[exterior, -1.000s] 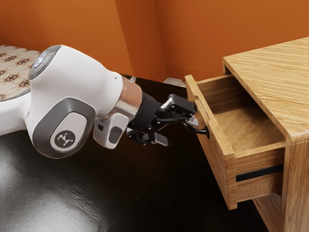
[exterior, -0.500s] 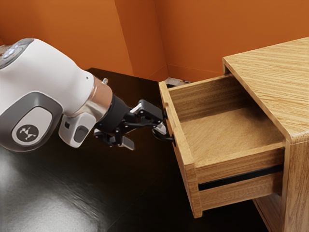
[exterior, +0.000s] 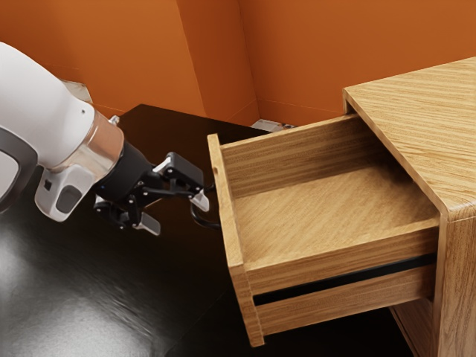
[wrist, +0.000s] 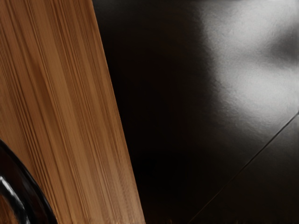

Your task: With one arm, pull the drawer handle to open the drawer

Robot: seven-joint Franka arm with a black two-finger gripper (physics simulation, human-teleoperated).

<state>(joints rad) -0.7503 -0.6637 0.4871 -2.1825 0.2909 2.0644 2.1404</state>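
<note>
**Drawer well out: the pull is to be finished straight along the slides**

The gripper (exterior: 195, 199) is seen at the dark handle (exterior: 207, 218), touching it. Whether it is clamped on the handle or only hooked against it cannot be told. The handle is fixed to the drawer front (exterior: 227, 223), whose wood grain is also seen close up in the wrist view. The drawer (exterior: 327, 201) is drawn far out from the front edge of the cabinet (exterior: 424, 134), and its bare floor is exposed.

The task is judged nearly done. Any remaining travel is best taken in line with the drawer's sides, without lifting or twisting. The force should be eased near the end stop so that the handle is not slipped off or the cabinet dragged. The arm (exterior: 44, 126) is held low over the dark floor (exterior: 89, 297).
</note>
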